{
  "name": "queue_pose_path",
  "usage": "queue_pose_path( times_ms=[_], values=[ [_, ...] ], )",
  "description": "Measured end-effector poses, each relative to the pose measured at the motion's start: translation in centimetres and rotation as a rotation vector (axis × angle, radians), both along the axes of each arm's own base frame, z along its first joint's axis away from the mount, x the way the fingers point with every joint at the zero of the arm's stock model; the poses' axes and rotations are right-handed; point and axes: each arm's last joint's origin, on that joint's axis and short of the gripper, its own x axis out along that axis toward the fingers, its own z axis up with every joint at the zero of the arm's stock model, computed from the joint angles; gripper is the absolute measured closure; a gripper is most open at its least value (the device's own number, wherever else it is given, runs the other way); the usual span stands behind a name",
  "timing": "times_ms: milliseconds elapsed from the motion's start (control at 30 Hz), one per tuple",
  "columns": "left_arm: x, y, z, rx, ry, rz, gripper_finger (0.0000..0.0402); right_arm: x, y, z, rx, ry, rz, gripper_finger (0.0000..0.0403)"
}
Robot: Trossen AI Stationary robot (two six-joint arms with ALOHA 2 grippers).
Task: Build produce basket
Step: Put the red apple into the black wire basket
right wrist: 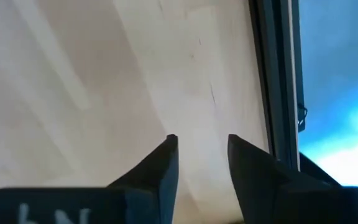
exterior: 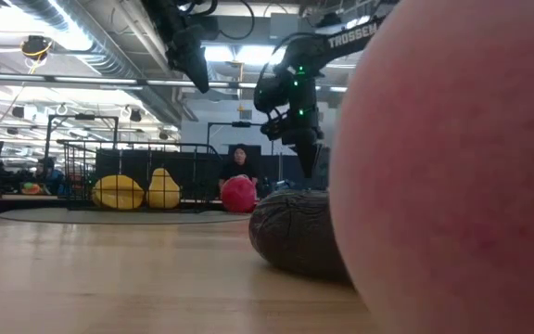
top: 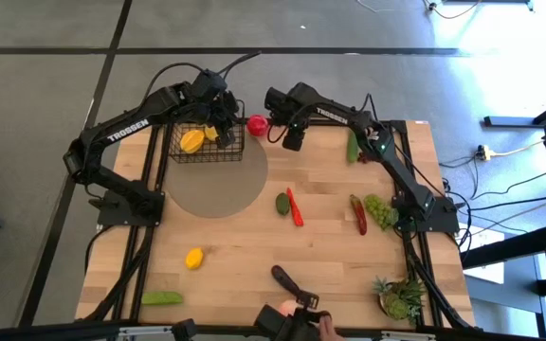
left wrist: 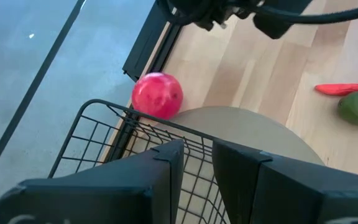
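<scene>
The black wire basket (top: 207, 144) stands on a round grey mat (top: 218, 185) at the table's far left and holds two yellow fruits (top: 191, 141). My left gripper (left wrist: 197, 146) hangs above the basket's right rim (left wrist: 135, 121), its fingers a little apart with nothing between them. A red apple (top: 257, 124) lies on the table beside the basket, near the far edge. My right gripper (top: 294, 142) points down just right of the apple, open over bare wood (right wrist: 201, 140). More produce lies scattered across the table.
A cucumber (top: 353, 147), two red chilies (top: 295, 206), grapes (top: 380, 210), a lemon (top: 194, 258) and a second cucumber (top: 162, 297) lie about. An eggplant (exterior: 295, 232) and a peach (exterior: 452, 167) sit at the near edge, and a pineapple lies at the near right. A person (exterior: 239, 160) sits in the room behind.
</scene>
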Motion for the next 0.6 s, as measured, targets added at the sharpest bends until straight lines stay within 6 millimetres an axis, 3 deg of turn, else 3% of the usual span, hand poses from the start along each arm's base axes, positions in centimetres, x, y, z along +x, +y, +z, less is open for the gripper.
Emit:
queue_pose_path(
  times_ms=[300, 600],
  values=[
    [0.0, 0.0, 0.0, 0.001, -0.002, 0.000, 0.0327, 0.3, 0.5, 2.1, 0.031, -0.135, 0.019, 0.0271],
    [0.0, 0.0, 0.0, -0.012, -0.011, 0.013, 0.0327, 1.9, 0.3, 2.5, 0.061, -0.328, 0.196, 0.0271]
  ],
)
